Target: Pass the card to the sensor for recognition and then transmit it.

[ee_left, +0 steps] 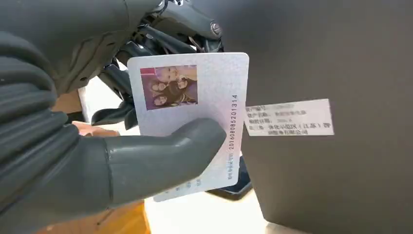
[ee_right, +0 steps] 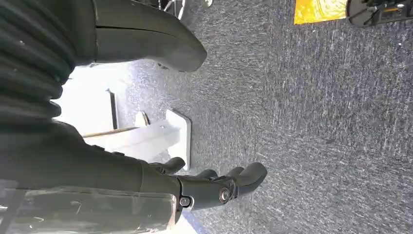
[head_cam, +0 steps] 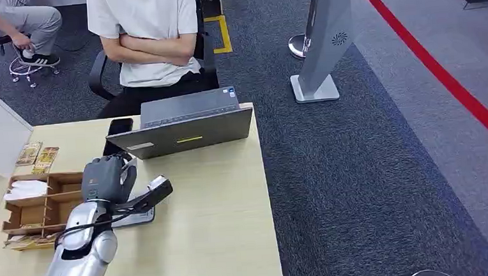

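At the desk: left hand (head_cam: 106,178) holds the card up by the grey laptop (head_cam: 186,123).
Head view: pale wood table (head_cam: 221,229), cardboard organizer (head_cam: 41,205). Left wrist view: thumb pins a white glossy card (ee_left: 192,122), rounded corners, photo, printed number, before the laptop's matte back, not touching. Right wrist view: right hand (ee_right: 214,185) empty, fingers loosely apart over grey carpet (ee_right: 316,122).
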